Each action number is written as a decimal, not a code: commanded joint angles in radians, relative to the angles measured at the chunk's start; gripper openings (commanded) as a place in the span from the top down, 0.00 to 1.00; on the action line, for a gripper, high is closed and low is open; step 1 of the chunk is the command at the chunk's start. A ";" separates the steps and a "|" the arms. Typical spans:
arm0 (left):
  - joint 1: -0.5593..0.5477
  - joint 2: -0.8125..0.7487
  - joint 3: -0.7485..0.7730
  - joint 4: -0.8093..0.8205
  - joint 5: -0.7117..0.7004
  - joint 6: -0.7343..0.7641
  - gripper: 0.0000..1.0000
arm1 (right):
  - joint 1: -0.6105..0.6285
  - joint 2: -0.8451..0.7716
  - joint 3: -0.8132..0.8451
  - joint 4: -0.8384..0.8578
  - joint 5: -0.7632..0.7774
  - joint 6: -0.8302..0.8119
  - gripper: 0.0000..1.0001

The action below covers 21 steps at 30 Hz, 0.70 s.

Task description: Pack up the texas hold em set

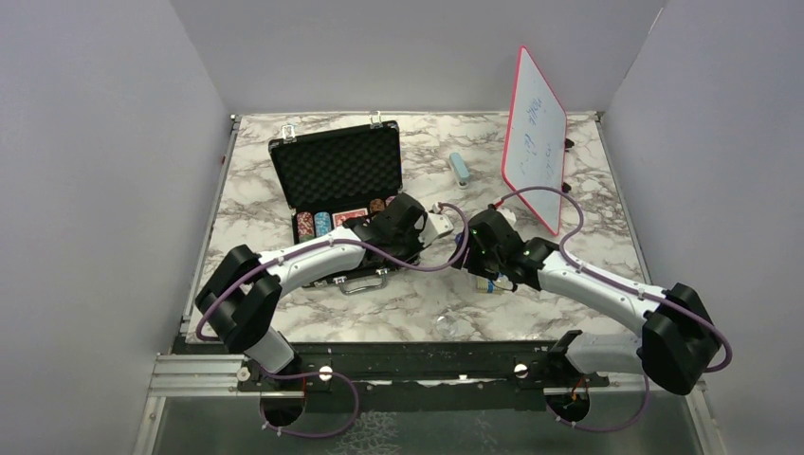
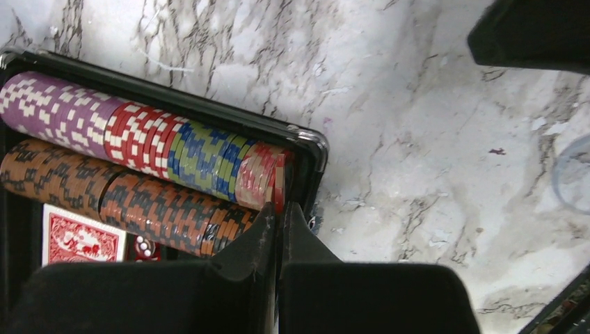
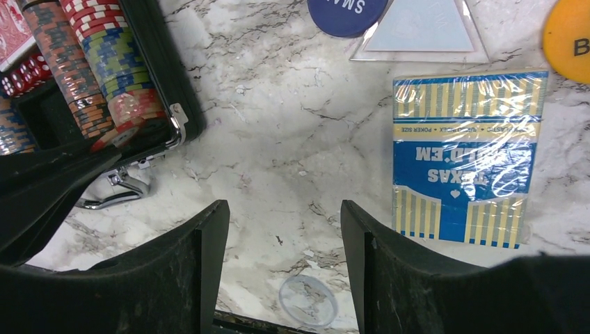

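The black briefcase (image 1: 334, 171) stands open at the back left, its foam-lined lid up. Rows of striped chips (image 2: 139, 142) fill its tray, with a red card deck (image 2: 80, 240) and red dice (image 2: 144, 247) beside them. My left gripper (image 2: 280, 209) is shut, its tips at the end of the chip row by the case's right corner (image 2: 313, 142); a red chip is held between them. My right gripper (image 3: 284, 209) hangs open over bare marble. A wrapped blue card deck (image 3: 463, 156) lies to its right, with a blue round button (image 3: 348, 10) and an orange button (image 3: 570, 38) beyond.
A red-framed whiteboard (image 1: 534, 137) leans at the back right, with a pale blue block (image 1: 459, 168) next to it. A clear triangular piece (image 3: 424, 28) lies by the buttons. A clear disc (image 3: 308, 300) rests near the table's front edge. The case handle (image 3: 115, 188) sticks out frontward.
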 commanded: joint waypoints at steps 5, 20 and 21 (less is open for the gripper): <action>0.005 0.021 0.021 -0.018 -0.107 0.047 1.00 | 0.001 0.046 0.039 0.006 -0.033 -0.022 0.38; 0.051 -0.104 0.030 0.009 -0.034 -0.052 0.47 | 0.001 -0.004 0.079 -0.075 0.105 -0.045 0.38; 0.064 -0.124 0.029 0.018 -0.018 -0.072 0.47 | 0.001 -0.016 0.081 -0.086 0.142 -0.047 0.38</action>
